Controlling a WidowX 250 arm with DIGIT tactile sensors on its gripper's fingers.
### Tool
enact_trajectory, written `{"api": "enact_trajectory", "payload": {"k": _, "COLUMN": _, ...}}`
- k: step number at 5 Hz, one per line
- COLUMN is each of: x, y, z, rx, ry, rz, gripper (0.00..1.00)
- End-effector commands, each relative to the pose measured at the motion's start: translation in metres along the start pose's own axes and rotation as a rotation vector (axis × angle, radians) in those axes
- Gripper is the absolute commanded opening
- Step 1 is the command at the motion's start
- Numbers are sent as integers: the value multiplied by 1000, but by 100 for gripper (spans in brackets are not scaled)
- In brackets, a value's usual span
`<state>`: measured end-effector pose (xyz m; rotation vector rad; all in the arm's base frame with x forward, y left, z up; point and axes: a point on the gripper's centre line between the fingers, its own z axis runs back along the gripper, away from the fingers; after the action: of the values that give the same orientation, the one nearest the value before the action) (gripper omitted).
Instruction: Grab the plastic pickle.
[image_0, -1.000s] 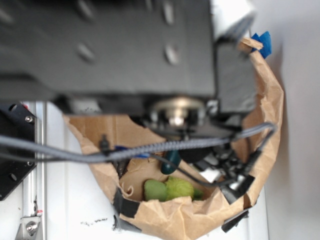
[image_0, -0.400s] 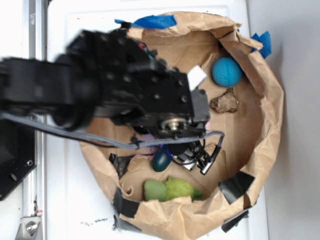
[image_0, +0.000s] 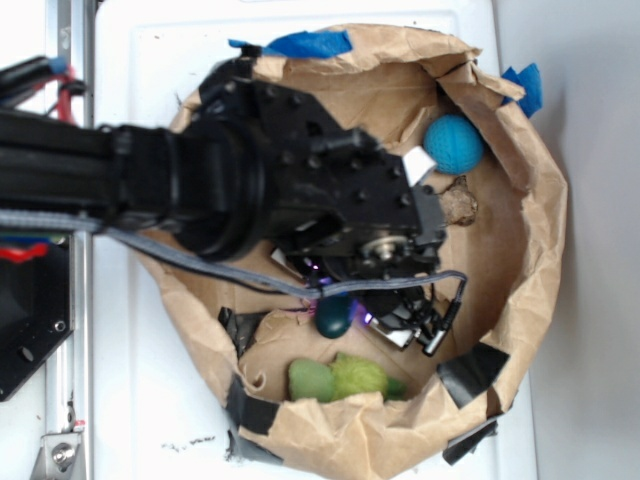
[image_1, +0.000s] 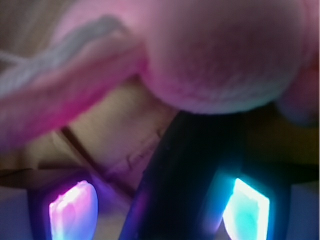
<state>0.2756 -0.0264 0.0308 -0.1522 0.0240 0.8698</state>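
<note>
Inside the brown paper bin, the dark green plastic pickle lies lengthwise between the two lit fingers of the open gripper, running away from the camera toward a pink plush just beyond.

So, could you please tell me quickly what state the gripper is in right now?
Gripper: open, its fingers straddling the dark plastic pickle, not visibly clamped on it.
</note>
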Motion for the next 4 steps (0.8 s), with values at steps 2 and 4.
{"api": "enact_trajectory", "payload": {"k": 2, "x": -1, "y": -6, "z": 23, "rx": -54, "ry": -28, "rz": -55, "gripper": 0}}
{"api": "enact_trajectory", "payload": {"k": 4, "x": 23, "y": 0, "z": 119, "rx": -33, "ry": -218, "rz": -333, "gripper": 0}}
